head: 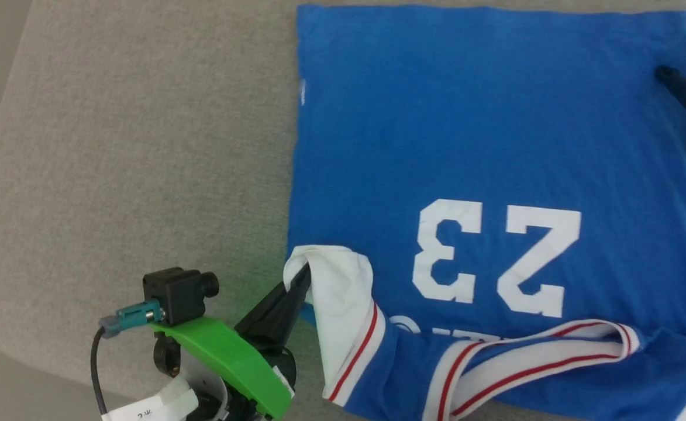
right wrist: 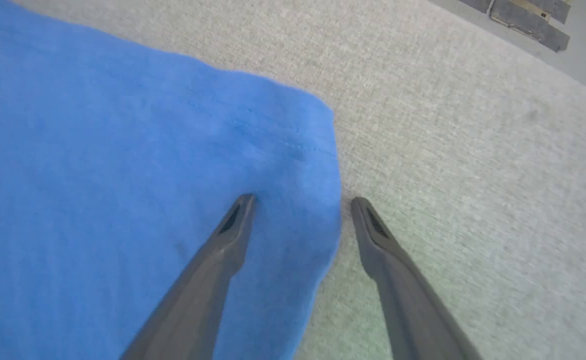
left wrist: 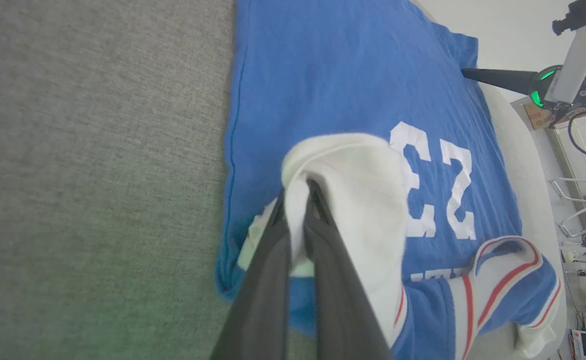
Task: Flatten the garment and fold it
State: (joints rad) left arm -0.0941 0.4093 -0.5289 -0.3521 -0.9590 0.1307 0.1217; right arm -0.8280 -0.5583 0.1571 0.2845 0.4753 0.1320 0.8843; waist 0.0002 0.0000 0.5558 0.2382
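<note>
The garment (head: pixel 483 134), a royal-blue T-shirt with a white "23", lies spread on the grey surface (head: pixel 132 164), neckband toward me. My left gripper (head: pixel 302 275) is shut on its white sleeve (head: pixel 337 292), lifted and bunched at the shirt's near left corner; the left wrist view shows the white cloth (left wrist: pixel 357 200) pinched between the dark fingers (left wrist: pixel 273 280). My right gripper (right wrist: pixel 300 202) is open at the shirt's far right corner (right wrist: pixel 297 150), one finger over the blue cloth and the other over the bare surface. In the head view its dark fingertip (head: pixel 679 82) pokes in from the right edge.
The grey fabric surface (right wrist: pixel 472 125) extends widely left of the shirt, with a rounded near-left corner and floor beyond it. The striped neckband (head: pixel 530 356) lies folded near the front edge. Equipment stands past the table's right side in the left wrist view.
</note>
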